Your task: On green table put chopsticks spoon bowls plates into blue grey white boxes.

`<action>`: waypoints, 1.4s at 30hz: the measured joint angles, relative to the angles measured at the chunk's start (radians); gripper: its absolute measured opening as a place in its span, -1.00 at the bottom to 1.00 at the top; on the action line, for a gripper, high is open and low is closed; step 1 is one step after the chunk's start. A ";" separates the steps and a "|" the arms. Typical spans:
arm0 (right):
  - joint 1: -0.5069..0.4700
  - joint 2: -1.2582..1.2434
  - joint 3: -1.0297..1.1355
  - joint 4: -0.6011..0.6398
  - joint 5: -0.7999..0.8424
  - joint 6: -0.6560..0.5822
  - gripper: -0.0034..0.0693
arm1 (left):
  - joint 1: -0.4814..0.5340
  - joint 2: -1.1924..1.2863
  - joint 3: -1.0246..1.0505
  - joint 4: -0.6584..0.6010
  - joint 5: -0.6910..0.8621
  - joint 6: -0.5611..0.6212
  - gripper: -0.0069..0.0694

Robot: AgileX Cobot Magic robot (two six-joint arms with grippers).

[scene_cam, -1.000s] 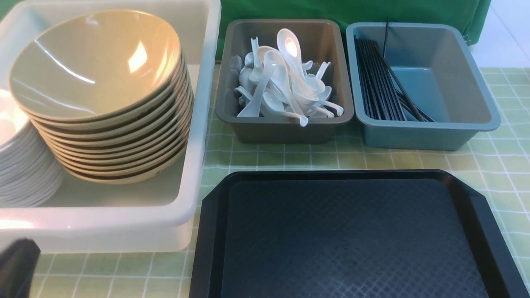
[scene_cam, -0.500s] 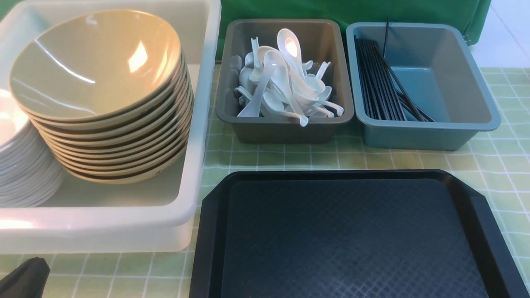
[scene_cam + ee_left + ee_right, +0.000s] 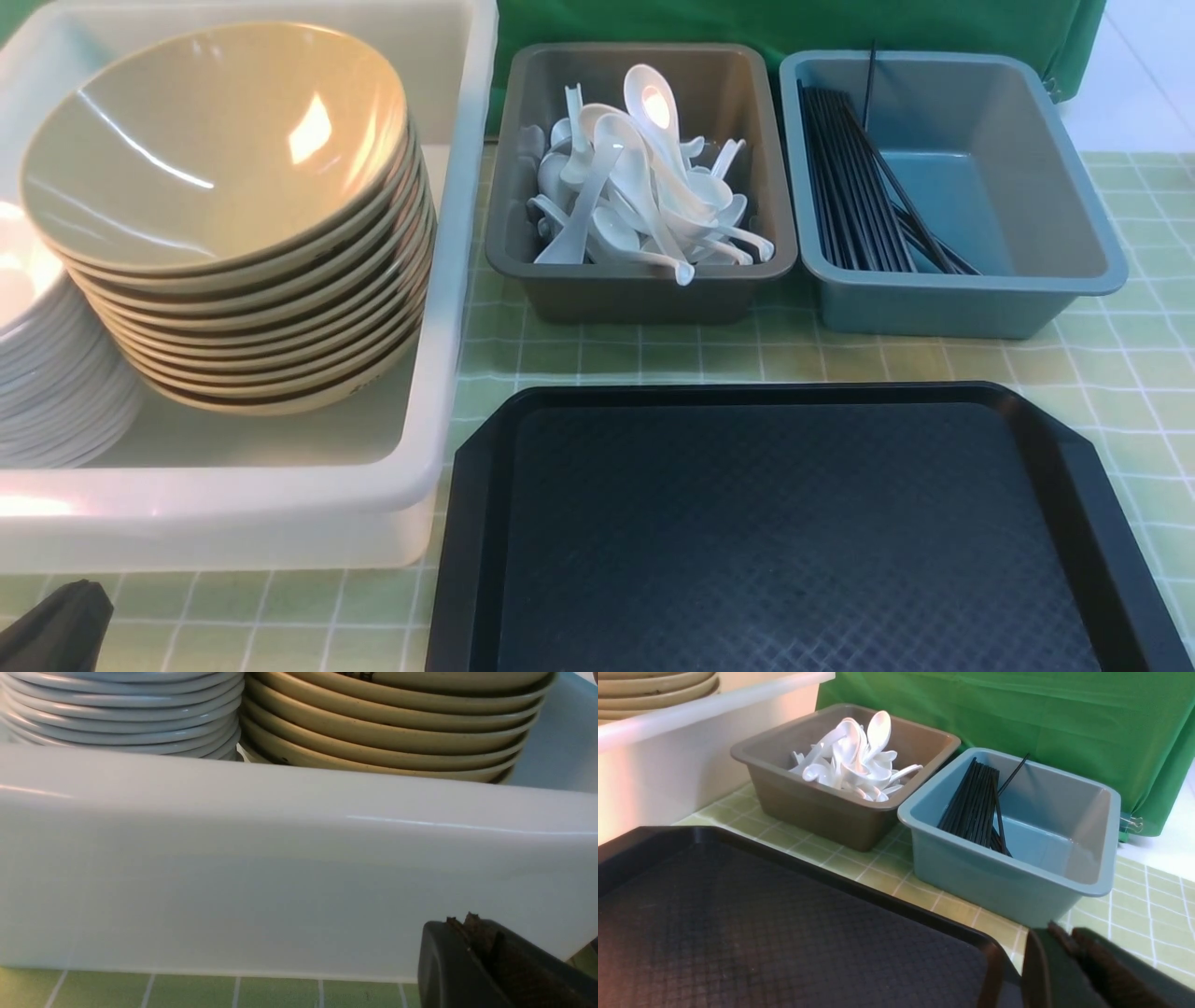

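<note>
left black gripper (image 3: 472, 933) pinched closed, empty, just beside big white plastic box (image 3: 280, 868), not touching. right black gripper (image 3: 1066, 942) looks closed, empty, near small blue plastic box (image 3: 1008, 877). thin black chopsticks (image 3: 854, 187) in blue box, long way front to back, one leaning on back wall. white spoons (image 3: 644, 187) heaped in small grey box (image 3: 644, 289), pointing all ways. tan round bowls (image 3: 224, 224) and white plates (image 3: 37, 373) stacked in white box; plates cut off at edge. boxes sit on green checked table (image 3: 1120, 373).
</note>
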 joint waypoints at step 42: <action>-0.595 0.000 0.320 0.370 -0.191 -0.348 -0.62 | 0.000 0.000 0.000 -0.001 -0.001 0.000 -0.82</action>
